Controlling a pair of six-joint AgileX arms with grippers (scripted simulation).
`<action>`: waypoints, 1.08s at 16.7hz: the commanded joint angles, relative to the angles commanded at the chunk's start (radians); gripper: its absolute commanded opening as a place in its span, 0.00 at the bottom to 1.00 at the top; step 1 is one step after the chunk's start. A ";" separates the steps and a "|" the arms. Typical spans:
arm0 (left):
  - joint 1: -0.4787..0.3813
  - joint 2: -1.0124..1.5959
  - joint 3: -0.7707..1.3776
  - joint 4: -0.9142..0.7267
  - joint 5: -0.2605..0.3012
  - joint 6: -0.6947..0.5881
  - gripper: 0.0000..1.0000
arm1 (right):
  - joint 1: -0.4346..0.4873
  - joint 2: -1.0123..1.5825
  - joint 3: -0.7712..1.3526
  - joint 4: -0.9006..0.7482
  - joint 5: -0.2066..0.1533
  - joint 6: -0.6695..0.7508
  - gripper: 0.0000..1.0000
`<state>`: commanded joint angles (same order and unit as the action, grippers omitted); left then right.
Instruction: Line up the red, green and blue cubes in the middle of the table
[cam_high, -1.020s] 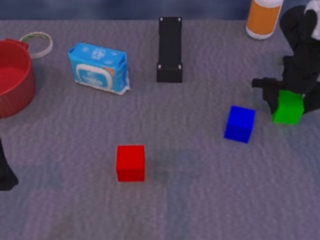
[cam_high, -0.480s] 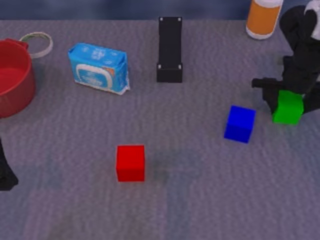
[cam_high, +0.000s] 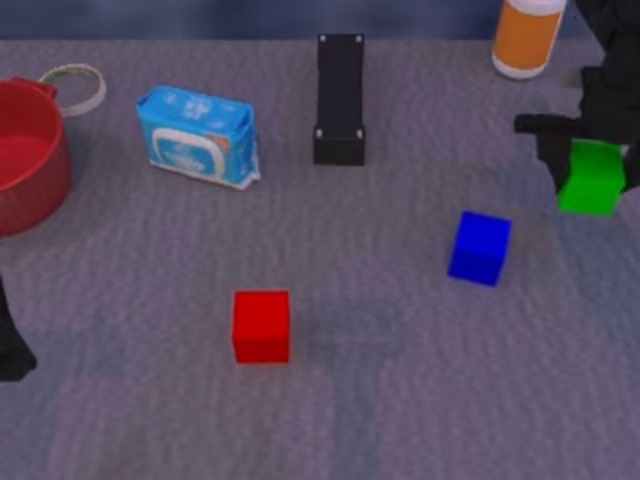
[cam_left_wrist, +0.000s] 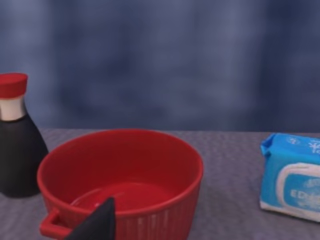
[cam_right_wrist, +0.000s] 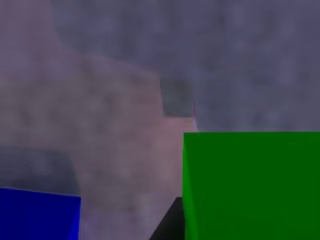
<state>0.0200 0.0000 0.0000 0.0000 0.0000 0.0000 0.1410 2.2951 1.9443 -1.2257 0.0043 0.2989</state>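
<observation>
Our left gripper (cam_high: 12, 350) sits parked at the table's (cam_high: 400, 420) left edge, well left of the red cube (cam_high: 261, 325); we cannot tell how its fingers stand. The red cube rests near the table's middle. The blue cube (cam_high: 480, 247) lies to its right and a little farther back. Farther right again, near the table's right edge, our right gripper (cam_high: 590, 165) pinches the green cube (cam_high: 591, 177), which appears lifted off the cloth. To do this step well, we judge the green cube should travel above the blue one, then come down squarely in line just beside the red cube.
</observation>
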 joint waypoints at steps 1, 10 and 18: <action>0.000 0.000 0.000 0.000 0.000 0.000 1.00 | 0.001 -0.007 0.013 -0.015 0.000 -0.001 0.00; 0.000 0.000 0.000 0.000 0.000 0.000 1.00 | 0.106 -0.017 0.009 -0.022 0.000 0.090 0.00; 0.000 0.000 0.000 0.000 0.000 0.000 1.00 | 0.548 -0.078 -0.044 -0.040 -0.003 0.420 0.00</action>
<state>0.0200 0.0000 0.0000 0.0000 0.0000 0.0000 0.6885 2.2169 1.9004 -1.2655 0.0016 0.7187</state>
